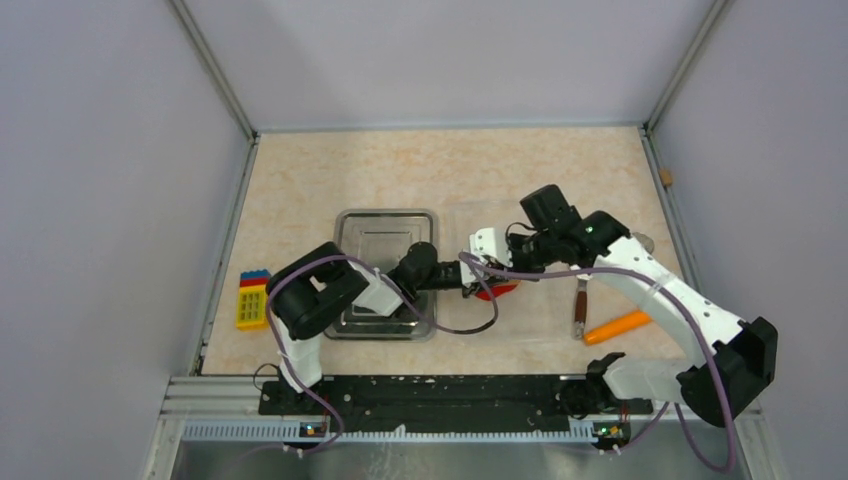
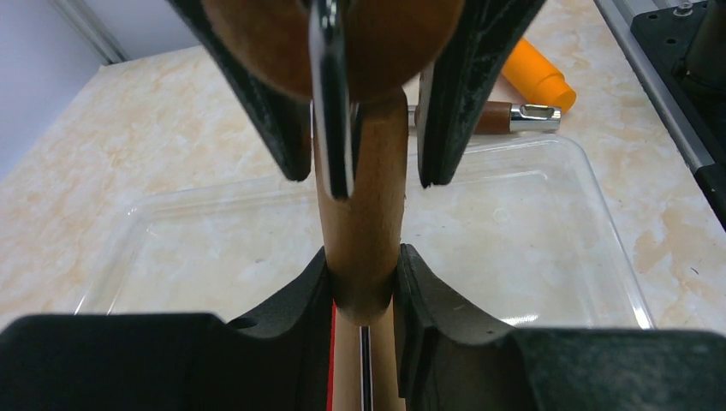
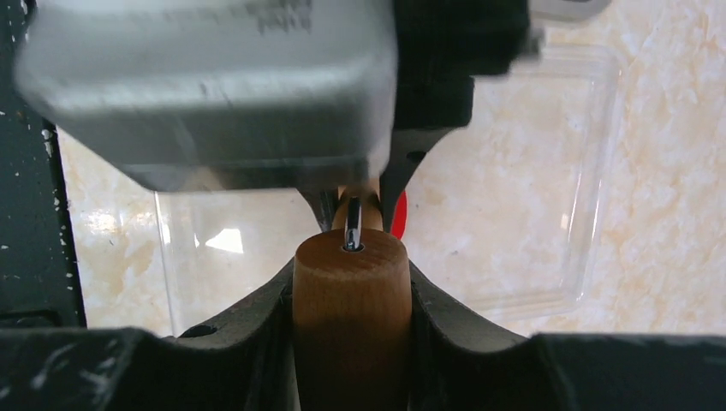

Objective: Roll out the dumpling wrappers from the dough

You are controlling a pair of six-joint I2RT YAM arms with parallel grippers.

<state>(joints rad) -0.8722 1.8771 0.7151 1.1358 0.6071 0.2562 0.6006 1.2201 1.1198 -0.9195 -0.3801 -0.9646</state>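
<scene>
A wooden rolling pin (image 2: 363, 205) with a metal rod through it is held roughly upright between both arms over a clear plastic tray (image 1: 545, 305). My left gripper (image 2: 363, 267) is shut on one wooden end. My right gripper (image 3: 351, 276) is shut on the darker wooden handle (image 3: 351, 295) at the other end. The red dough (image 1: 498, 291) lies on the tray just under the pin. It shows as a red sliver (image 2: 330, 360) beside the left finger and as a red edge (image 3: 398, 216) past the handle. Most of it is hidden. No dumpling wrappers are in view.
A metal tray (image 1: 386, 222) sits under the left arm. An orange cylinder (image 1: 617, 327) and a brown-handled metal tool (image 1: 579, 308) lie right of the clear tray. A yellow toy block (image 1: 251, 303) stands at the left. Walls enclose the table.
</scene>
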